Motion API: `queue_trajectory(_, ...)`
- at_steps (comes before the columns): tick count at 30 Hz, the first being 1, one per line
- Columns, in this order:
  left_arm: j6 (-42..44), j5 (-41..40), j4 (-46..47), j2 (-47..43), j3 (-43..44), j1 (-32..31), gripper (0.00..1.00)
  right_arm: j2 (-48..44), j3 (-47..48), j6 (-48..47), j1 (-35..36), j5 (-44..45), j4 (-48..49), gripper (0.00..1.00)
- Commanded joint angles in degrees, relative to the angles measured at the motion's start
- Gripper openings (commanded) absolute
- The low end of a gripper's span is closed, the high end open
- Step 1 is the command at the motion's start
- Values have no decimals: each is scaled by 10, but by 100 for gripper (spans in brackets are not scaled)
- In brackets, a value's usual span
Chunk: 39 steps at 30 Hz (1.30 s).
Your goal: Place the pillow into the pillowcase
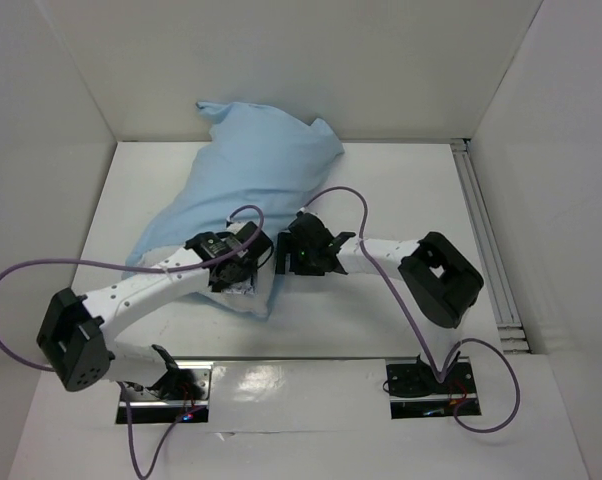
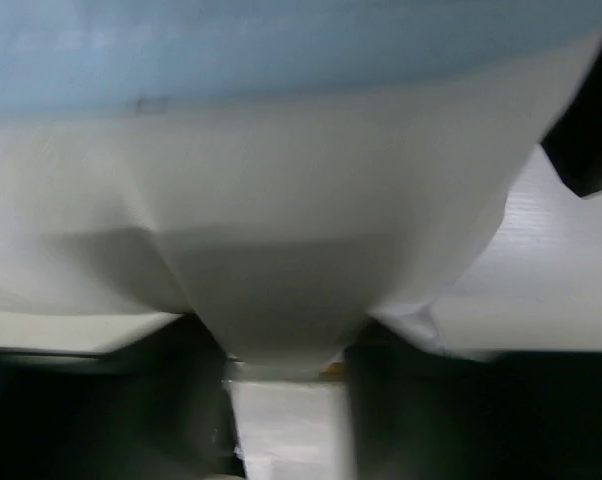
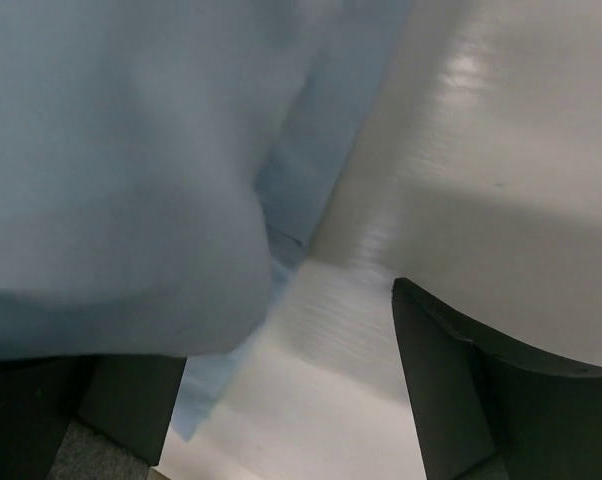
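Mostly hidden, the plump white rectangular pillow showed clearly only in the left wrist view. There its white cloth filled the frame ahead of the left jaws and narrowed into a funnel running down between the two dark fingers. The left jaws were closing on that fold of pillow cloth. The fingers themselves were blurred and cut off at the bottom of the view. Beyond the fold, farther from the jaws, a band of the thin light-blue cloth pillowcase ran across the frame, lying against the white cloth.

From above, the pillowcase lay full and rounded on the white surface. It stretched from the far wall down to the two sets of jaws, which sat close together at its near end. The left jaws were over its near tip, and the right jaws were just beside them, at its edge. The wrists covered that end, so how much of the pillow lay inside could not be told.

In the right wrist view the pillowcase was out of focus, a soft light-blue mass hanging over one finger and hiding its tip. A darker blue fold ran down its edge between the fingers. The other finger stood bare and well apart, with the surface showing in the gap. The right jaws were spread wide and pinched nothing; the cloth only draped over the one finger.
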Motion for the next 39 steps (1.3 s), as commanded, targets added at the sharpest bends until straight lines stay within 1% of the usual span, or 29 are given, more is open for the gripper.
queue_trajectory(1, -22, -64, 30, 42, 4, 12, 29, 26, 5, 27, 7, 31, 48, 85)
queue_trajectory(2, -22, -64, 30, 49, 11, 30, 3, 34, 5, 33, 7, 38, 48, 85)
queue_trajectory(3, -29, -69, 30, 55, 34, 38, 0, 41, 5, 33, 7, 38, 53, 85)
queue_trajectory(5, -29, -77, 11, 55, 62, 56, 0, 47, 5, 38, 12, 43, 62, 84)
queue_trajectory(6, -29, -83, 11, 50, 94, 63, 0, 52, 5, 38, 12, 43, 69, 84)
queue_trajectory(11, 52, -25, 17, 2, 199, 120, 0, 69, -6, 49, 12, 43, 133, 84)
queue_trajectory(12, 62, -15, 23, -4, 227, 135, 0, 70, -6, 49, 12, 43, 141, 82)
queue_trajectory(14, 75, 19, 23, -4, 249, 148, 0, 76, -6, 55, 12, 43, 171, 80)
queue_trajectory(15, 81, 24, 23, -4, 258, 153, 0, 76, -6, 55, 12, 43, 179, 75)
queue_trajectory(16, 87, 24, 23, -4, 265, 153, 0, 76, 0, 55, 12, 53, 185, 68)
queue_trajectory(17, 87, 33, 23, 3, 272, 158, 0, 76, 9, 50, 12, 54, 192, 64)
queue_trajectory(18, 87, 33, 23, 3, 272, 158, 0, 76, 14, 50, 12, 66, 192, 56)
queue_trajectory(19, 87, 33, 23, 3, 272, 158, 0, 76, 20, 44, 12, 66, 192, 43)
queue_trajectory(20, 87, 38, 23, 3, 272, 158, 0, 76, 20, 44, 12, 72, 192, 11)
queue_trajectory(21, 87, 38, 23, 3, 272, 158, 0, 64, 20, 44, 12, 72, 187, 0)
queue_trajectory(24, 87, 50, 36, 3, 252, 158, 0, -1, -18, 38, 12, 77, 187, 0)
queue_trajectory(25, 87, 56, 43, 9, 247, 158, 0, -51, -29, 38, 17, 77, 187, 0)
queue_trajectory(27, 73, 69, 56, 9, 222, 158, 0, -107, -63, 32, 22, 71, 168, 0)
queue_trajectory(28, 68, 74, 72, 9, 206, 158, 0, -167, -72, 21, 28, 71, 145, 0)
queue_trajectory(29, 63, 74, 81, 16, 198, 158, 0, -197, -79, 15, 33, 71, 145, 0)
queue_trajectory(30, 49, 80, 89, 16, 198, 158, 0, -258, -85, 10, 50, 80, 107, 0)
queue_trajectory(34, 19, 80, 133, 57, 191, 137, 0, -375, -90, -8, 87, 85, -1, 0)
queue_trajectory(35, 13, 69, 134, 67, 198, 130, 0, -428, -85, -8, 97, 78, -19, 0)
queue_trajectory(37, -7, 43, 146, 99, 221, 114, 0, -473, -78, -23, 120, 68, -61, 0)
queue_trajectory(38, -15, 43, 146, 109, 229, 101, 0, -499, -78, -28, 120, 38, -73, 0)
queue_trajectory(39, -24, 25, 146, 132, 245, 101, 0, -507, -70, -28, 120, 20, -110, 0)
